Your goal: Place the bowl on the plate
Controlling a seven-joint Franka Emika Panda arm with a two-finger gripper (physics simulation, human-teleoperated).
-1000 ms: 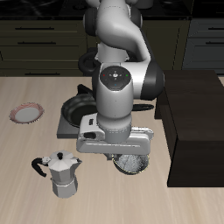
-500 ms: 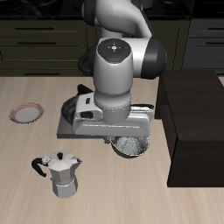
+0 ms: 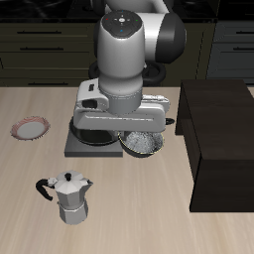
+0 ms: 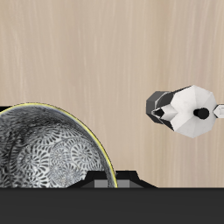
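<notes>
Speckled grey bowl hangs mid-frame under my gripper, pinched at its rim, clear of the table. I judge it light, rigid, slick-glazed; rim hold suits. Plate waits far left.

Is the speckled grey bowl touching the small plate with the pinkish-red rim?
Apart. In the exterior view the speckled grey bowl hangs under the hand beside the grey burner slab, while the pinkish-red-rimmed plate lies across bare wood.

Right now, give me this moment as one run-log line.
phase: carrying | gripper: shut on bowl, lifted off table | plate: bare, near table edge, away from bowl | moka pot: upright, untouched
</notes>
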